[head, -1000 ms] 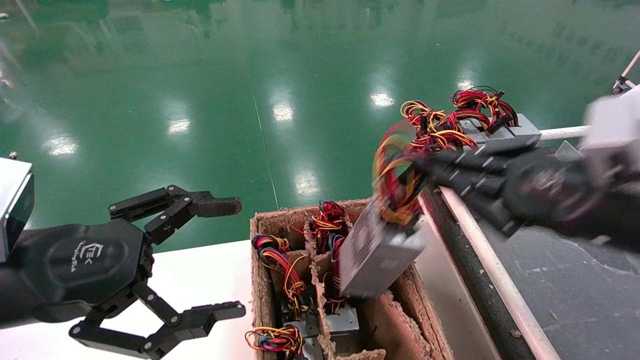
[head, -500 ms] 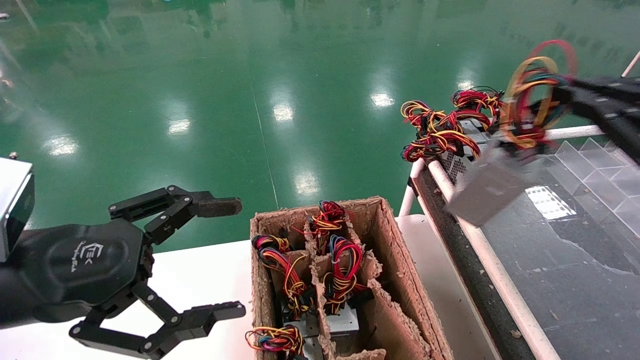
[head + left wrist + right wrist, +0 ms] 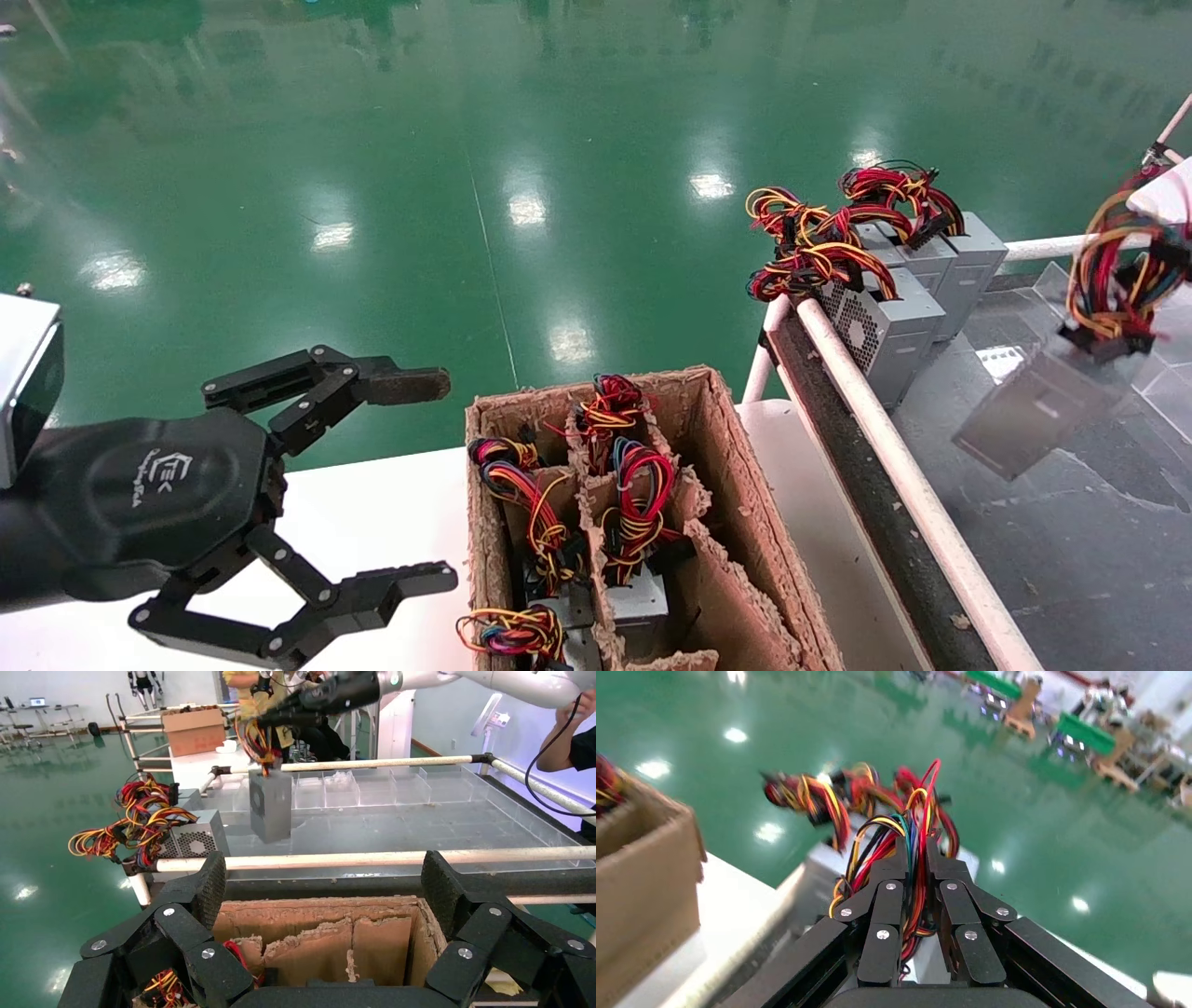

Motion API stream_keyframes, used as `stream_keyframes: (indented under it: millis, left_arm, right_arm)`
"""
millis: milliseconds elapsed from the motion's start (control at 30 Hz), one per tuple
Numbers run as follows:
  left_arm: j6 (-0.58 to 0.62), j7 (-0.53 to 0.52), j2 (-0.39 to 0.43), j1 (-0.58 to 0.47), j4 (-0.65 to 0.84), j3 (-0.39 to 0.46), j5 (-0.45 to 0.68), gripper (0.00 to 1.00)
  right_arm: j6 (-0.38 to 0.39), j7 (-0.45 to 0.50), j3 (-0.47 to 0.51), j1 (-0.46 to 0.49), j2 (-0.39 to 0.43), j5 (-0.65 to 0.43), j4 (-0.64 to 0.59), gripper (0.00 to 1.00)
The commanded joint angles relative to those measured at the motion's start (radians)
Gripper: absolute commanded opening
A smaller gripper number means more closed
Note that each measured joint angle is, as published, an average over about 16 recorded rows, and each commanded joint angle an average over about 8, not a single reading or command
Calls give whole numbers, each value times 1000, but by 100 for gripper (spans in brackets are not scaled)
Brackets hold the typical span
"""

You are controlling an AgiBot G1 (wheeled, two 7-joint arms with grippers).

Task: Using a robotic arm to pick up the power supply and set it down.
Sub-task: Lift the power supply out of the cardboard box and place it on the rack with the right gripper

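The power supply [image 3: 1032,417], a grey metal box, hangs by its looped red, yellow, orange and blue wires [image 3: 1117,270] above the dark belt at the far right. My right gripper [image 3: 914,846] is shut on that wire bundle; the box dangles below the jaws, mostly hidden in the right wrist view. From the left wrist view, the power supply [image 3: 270,804] hangs from the right gripper [image 3: 281,719] beyond the white rail. My left gripper [image 3: 419,480] stays open and empty at the near left, beside the cardboard box.
A cardboard box [image 3: 736,485] with dividers holds several wired grey units [image 3: 633,503]. A white rail [image 3: 885,447] edges the dark belt [image 3: 1071,578]. Grey supplies [image 3: 917,280] with red-yellow bundles stand at the belt's far end. Clear dividers [image 3: 365,787] line the belt's far side.
My right gripper has carried the power supply rightward over the white rail, so it now hangs above the dark belt. The left arm has not moved.
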Motion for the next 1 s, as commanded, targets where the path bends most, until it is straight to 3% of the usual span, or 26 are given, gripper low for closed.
stream_keyframes:
  millis: [33, 1000]
  left_arm:
    - [0, 0, 0, 0, 0, 0, 0, 100]
    - [0, 0, 0, 0, 0, 0, 0, 100]
  right_arm:
    - [12, -8, -9, 6, -5, -19, -27, 0]
    - [-25, -128, -238, 505, -301, -335, -451, 0]
